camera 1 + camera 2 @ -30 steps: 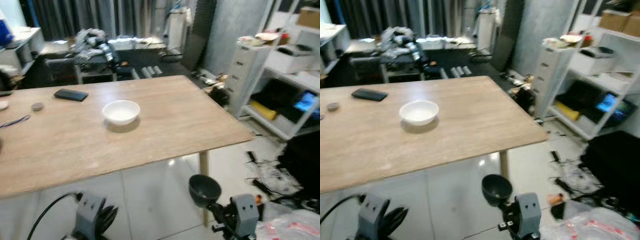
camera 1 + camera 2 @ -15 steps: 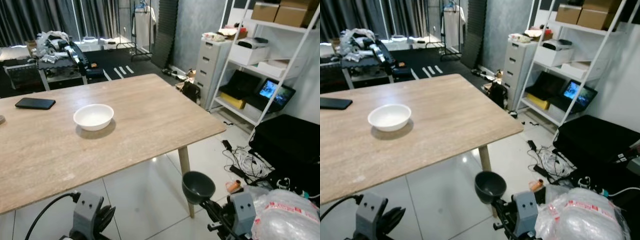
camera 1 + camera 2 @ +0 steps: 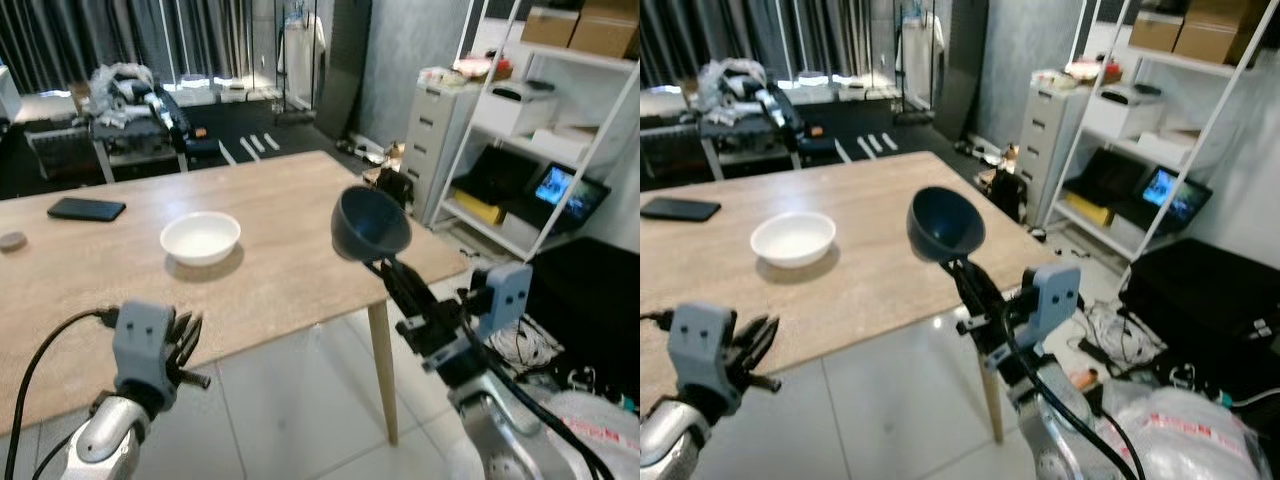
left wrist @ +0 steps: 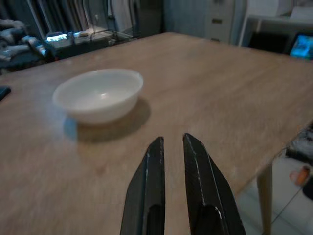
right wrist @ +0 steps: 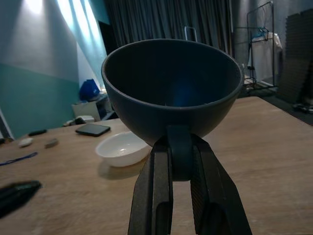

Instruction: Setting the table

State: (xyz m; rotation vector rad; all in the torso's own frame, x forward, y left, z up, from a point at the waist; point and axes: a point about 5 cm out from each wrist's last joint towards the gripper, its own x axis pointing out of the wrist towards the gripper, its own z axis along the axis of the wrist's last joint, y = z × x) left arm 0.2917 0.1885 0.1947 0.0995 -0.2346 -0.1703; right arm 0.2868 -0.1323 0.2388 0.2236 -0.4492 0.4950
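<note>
Since 0.5 s ago, right gripper [image 3: 385,262] has gone from low near the floor to above the table's near right corner, carrying the dark bowl [image 3: 369,222] with it. Bowl is held in the air, tilted, opening facing toward the far left; the two black fingers [image 5: 168,188] are clamped on its base. It hangs over the wooden table [image 3: 290,230] edge, not touching the top.

Left gripper [image 4: 171,161] also raised since then; it hovers over the near table edge, fingers narrow with a slim gap between them, holding nothing.

White bowl [image 3: 200,237] sits upright on the table, near the middle, well apart from the dark bowl. Black phone [image 3: 86,209] lies beyond it toward the far left. White shelving unit [image 3: 545,130] stands off to the right.
</note>
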